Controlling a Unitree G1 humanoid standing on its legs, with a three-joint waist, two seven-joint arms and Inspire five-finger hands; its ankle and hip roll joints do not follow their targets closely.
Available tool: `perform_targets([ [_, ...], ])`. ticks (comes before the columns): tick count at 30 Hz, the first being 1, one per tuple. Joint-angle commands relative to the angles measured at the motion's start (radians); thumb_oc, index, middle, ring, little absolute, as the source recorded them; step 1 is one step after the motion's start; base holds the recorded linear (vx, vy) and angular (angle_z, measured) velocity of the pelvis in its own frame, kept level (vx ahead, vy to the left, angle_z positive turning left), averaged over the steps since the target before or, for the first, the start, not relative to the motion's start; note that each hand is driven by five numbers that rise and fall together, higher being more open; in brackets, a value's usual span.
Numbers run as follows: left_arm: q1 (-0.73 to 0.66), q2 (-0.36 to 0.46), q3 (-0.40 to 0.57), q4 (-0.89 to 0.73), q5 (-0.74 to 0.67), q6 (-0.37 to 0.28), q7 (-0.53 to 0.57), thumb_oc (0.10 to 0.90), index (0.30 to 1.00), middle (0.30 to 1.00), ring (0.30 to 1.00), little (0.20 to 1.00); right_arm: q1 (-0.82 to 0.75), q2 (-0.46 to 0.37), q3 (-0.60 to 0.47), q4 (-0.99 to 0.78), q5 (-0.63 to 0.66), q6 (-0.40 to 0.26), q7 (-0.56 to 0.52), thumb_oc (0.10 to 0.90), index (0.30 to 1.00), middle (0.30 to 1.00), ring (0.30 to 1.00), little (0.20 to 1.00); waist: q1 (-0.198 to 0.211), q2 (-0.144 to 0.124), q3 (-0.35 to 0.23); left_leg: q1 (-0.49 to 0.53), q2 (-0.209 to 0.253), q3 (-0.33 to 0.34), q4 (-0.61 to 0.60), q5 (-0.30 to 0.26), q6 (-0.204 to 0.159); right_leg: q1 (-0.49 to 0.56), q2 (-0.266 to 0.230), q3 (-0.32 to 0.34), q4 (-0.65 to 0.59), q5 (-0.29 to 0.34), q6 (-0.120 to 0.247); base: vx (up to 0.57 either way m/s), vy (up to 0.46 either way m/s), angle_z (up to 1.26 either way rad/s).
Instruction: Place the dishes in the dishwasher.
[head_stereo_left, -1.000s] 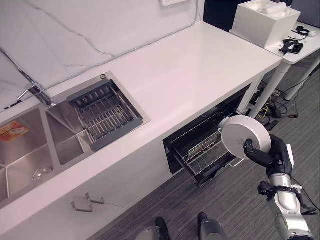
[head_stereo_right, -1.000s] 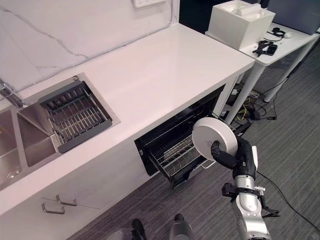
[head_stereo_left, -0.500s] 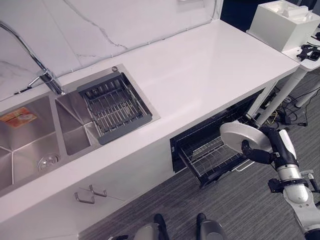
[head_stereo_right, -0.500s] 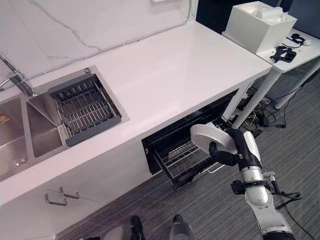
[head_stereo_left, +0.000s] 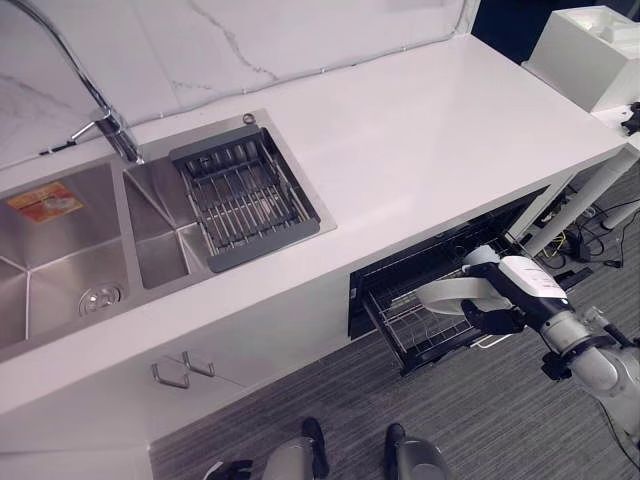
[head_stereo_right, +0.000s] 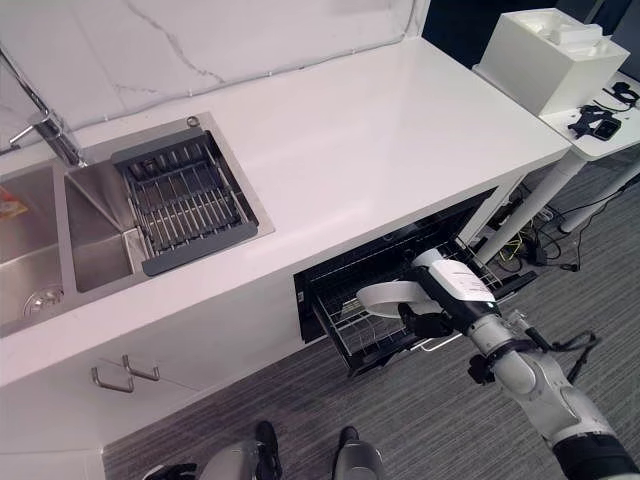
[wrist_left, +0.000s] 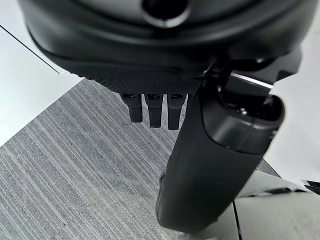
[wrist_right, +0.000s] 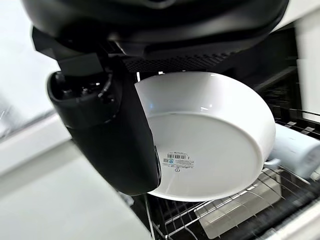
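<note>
The plate (head_stereo_left: 452, 295) is held by the right hand (head_stereo_left: 497, 318) over the pulled-out dishwasher rack (head_stereo_left: 425, 330), turned nearly upright with its edge up, as seen in the left eye view. The rack juts out from the dark dishwasher opening (head_stereo_left: 440, 255) under the white counter (head_stereo_left: 420, 140). On the far side of the counter from the dishwasher, a grey drying rack (head_stereo_left: 245, 195) is set in the steel sink (head_stereo_left: 60, 250), with the tap (head_stereo_left: 100, 120) behind it. A white box (head_stereo_left: 590, 45) is seen on a side table past the counter's end, beyond the dishwasher.

In the right eye view the same plate (head_stereo_right: 390, 297) is seen above the rack's wires, gripped at its rim by the dark hand (head_stereo_right: 428, 322), which sits at the rack's outer edge.

In the left wrist view the left hand (wrist_left: 155, 107) is seen hanging over grey carpet (wrist_left: 65, 165), its fingers straight and relaxed and nothing held.

In the right wrist view the thumb (wrist_right: 112, 140) is pressed across the plate's underside (wrist_right: 210, 145), so the plate is pinched against the hand. Below it lie the rack's wires (wrist_right: 240, 200) and a white cup (wrist_right: 297, 152) resting in the rack just beside the plate.
</note>
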Motion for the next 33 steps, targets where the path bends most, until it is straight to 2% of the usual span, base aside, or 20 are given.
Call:
perform_targets([
  [1,-0.006,0.073,-0.013,-0.026,0.009,0.02,-0.003,0.8,0.9,0.9,0.9,0.9,-0.149,-0.033,0.006,0.029,-0.063,-0.092,-0.112,0.4,0.3,0.3,0.3,0.3,0.043,-0.015,-0.025,0.053,0.022,-0.106,-0.008,-0.105,-0.042,0.016,-0.028,0.018,0.021,-0.049,0.055,-0.01,-0.036,0.01],
  [8,-0.018,0.107,-0.021,-0.04,0.016,0.025,-0.014,0.8,0.9,0.9,0.9,0.9,-0.256,-0.071,0.135,0.115,-0.147,-0.078,-0.183,0.4,0.3,0.3,0.3,0.3,0.079,-0.016,0.025,0.064,0.015,-0.119,-0.008,-0.077,-0.033,0.043,-0.022,-0.013,0.021,-0.046,0.034,0.0,-0.052,0.1],
  [17,-0.036,0.126,-0.04,-0.046,0.021,0.021,-0.019,0.8,0.9,0.9,0.9,0.9,-0.343,-0.077,0.202,0.215,-0.18,-0.022,-0.268,0.4,0.3,0.3,0.3,0.3,0.102,-0.003,0.077,0.051,0.007,-0.136,-0.008,-0.066,-0.026,0.033,-0.017,-0.009,0.021,-0.037,0.029,-0.02,-0.035,0.09],
  [21,-0.079,0.137,-0.068,-0.051,-0.017,0.001,-0.013,0.8,0.9,0.9,0.9,0.9,-0.442,-0.083,0.238,0.293,-0.166,0.058,-0.361,0.4,0.3,0.3,0.3,0.3,0.106,0.02,0.119,0.004,-0.004,-0.143,-0.008,-0.057,-0.021,-0.014,-0.015,0.001,0.021,-0.027,0.028,-0.18,-0.012,0.07],
  [22,-0.089,0.137,-0.078,-0.048,-0.03,-0.008,-0.008,0.8,0.9,0.9,0.9,0.9,-0.468,-0.077,0.253,0.323,-0.171,0.088,-0.421,0.4,0.3,0.3,0.3,0.3,0.106,0.025,0.129,-0.005,-0.007,-0.146,-0.008,-0.055,-0.019,-0.023,-0.013,0.005,0.021,-0.026,0.026,-0.11,0.002,0.03],
  [25,-0.1,0.131,-0.084,-0.048,-0.041,-0.012,-0.004,0.8,0.9,0.9,0.9,0.9,-0.491,-0.066,0.255,0.354,-0.174,0.117,-0.46,0.4,0.3,0.3,0.3,0.3,0.105,0.036,0.139,-0.021,-0.01,-0.149,-0.008,-0.049,-0.018,-0.039,-0.011,0.006,0.021,-0.02,0.023,-0.07,0.013,0.04],
  [27,-0.115,0.122,-0.099,-0.051,-0.063,-0.015,0.003,0.8,0.9,0.9,0.9,0.9,-0.514,-0.049,0.251,0.39,-0.181,0.176,-0.533,0.4,0.3,0.3,0.3,0.3,0.1,0.051,0.154,-0.037,-0.017,-0.151,-0.008,-0.044,-0.014,-0.057,-0.009,0.013,0.021,-0.015,0.019,-0.08,0.032,0.01],
  [33,-0.133,0.106,-0.12,-0.045,-0.087,-0.034,0.009,0.8,0.9,0.9,0.9,0.9,-0.555,-0.021,0.252,0.466,-0.198,0.236,-0.67,0.4,0.3,0.3,0.3,0.3,0.096,0.076,0.174,-0.065,-0.026,-0.156,-0.008,-0.038,-0.011,-0.086,-0.006,0.017,0.021,-0.009,0.013,-0.07,0.029,0.01],
])
